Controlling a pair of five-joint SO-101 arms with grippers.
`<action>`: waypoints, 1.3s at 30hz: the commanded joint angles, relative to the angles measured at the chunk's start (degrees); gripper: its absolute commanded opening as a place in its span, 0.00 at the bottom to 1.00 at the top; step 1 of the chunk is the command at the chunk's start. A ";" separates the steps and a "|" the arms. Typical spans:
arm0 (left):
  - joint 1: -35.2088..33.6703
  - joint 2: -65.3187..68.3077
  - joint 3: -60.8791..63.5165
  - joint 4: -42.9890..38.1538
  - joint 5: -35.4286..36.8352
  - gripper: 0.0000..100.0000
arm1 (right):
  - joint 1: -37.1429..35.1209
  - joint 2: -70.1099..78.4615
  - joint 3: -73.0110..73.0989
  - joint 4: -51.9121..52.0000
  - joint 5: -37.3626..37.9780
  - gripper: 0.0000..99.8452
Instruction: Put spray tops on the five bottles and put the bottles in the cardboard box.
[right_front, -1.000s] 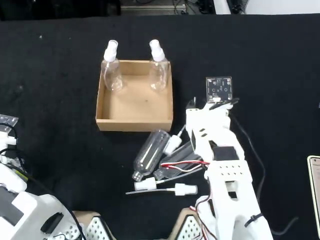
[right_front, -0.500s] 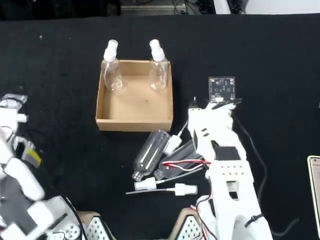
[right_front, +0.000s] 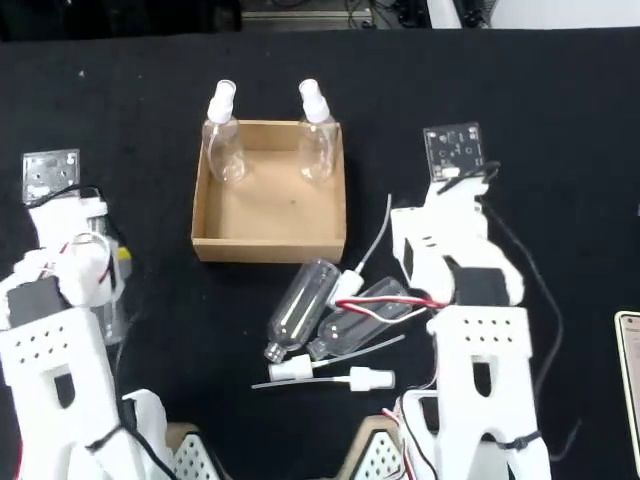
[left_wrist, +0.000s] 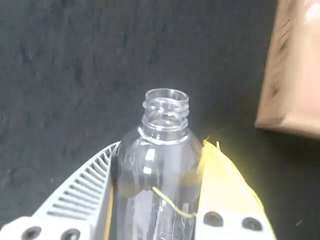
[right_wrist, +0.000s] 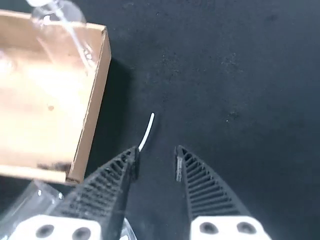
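Two capped bottles stand at the back of the cardboard box in the overhead view; two bare bottles lie side by side just in front of it, with three loose spray tops among them; the left arm sits well off to one side of the box, the right arm beside the pile.

Over to the left wrist: left gripper clamped around a fifth bottle, upright, neck bare and open, box corner near; that grip and that empty neck are what the overhead leaves murky.

Right wrist now: right gripper parted, nothing between the fingers, hovering over the mat by the box wall; a white dip tube lies just off one fingertip.

My read: a top comes next; take it by the head, let the tube hang straight, thread it into the neck while the left holds the bottle vertical; a slanted tube would likely snag the rim.
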 joint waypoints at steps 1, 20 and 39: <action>2.95 -2.81 1.10 -5.10 5.10 0.03 | 1.05 -2.51 -8.48 7.21 4.66 0.10; 2.51 -3.25 8.92 -11.25 10.64 0.03 | 0.18 3.03 -2.07 7.82 11.60 0.10; 2.42 -3.34 9.45 -11.16 10.64 0.03 | 0.26 42.51 -23.08 -3.25 -18.99 0.10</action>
